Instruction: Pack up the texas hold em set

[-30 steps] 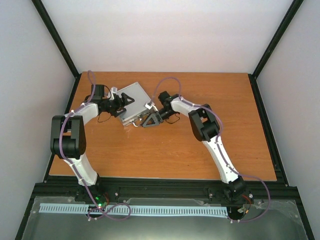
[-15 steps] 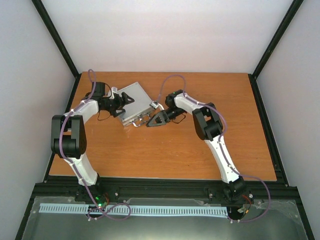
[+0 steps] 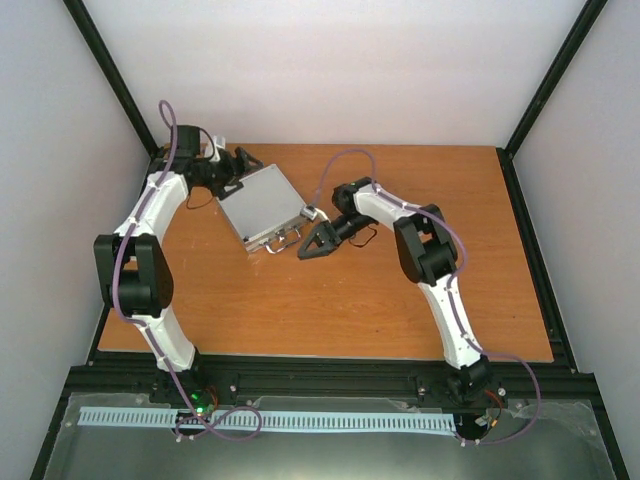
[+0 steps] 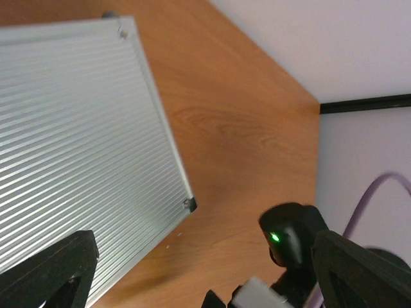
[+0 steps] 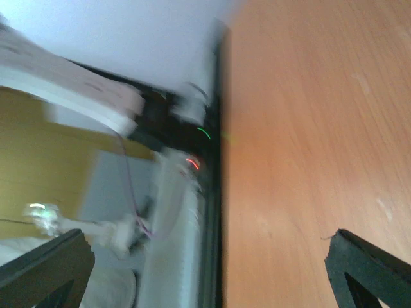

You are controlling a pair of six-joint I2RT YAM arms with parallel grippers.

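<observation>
Silver case (image 3: 262,203) shut and flat at 10 o'clock on bench (image 3: 420,300). No loose cards, chips or dice visible outside it.

Left gripper (image 3: 238,164) at case's 11 o'clock corner, jaws spread, nothing between them.

Right gripper (image 3: 310,246) at case's 4 o'clock, just beside handle edge (image 3: 275,238), jaws spread, empty.

Judgement: contents stowed, final securing step in hand. Next move likely calls for fastening clasps on handle edge with case steadied. Clasp state too small to tell.

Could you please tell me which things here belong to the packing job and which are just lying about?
Job: silver case, lid shut; left gripper and right gripper, both open.
Merely there: wooden table; black frame. No loose cards or chips show.
</observation>
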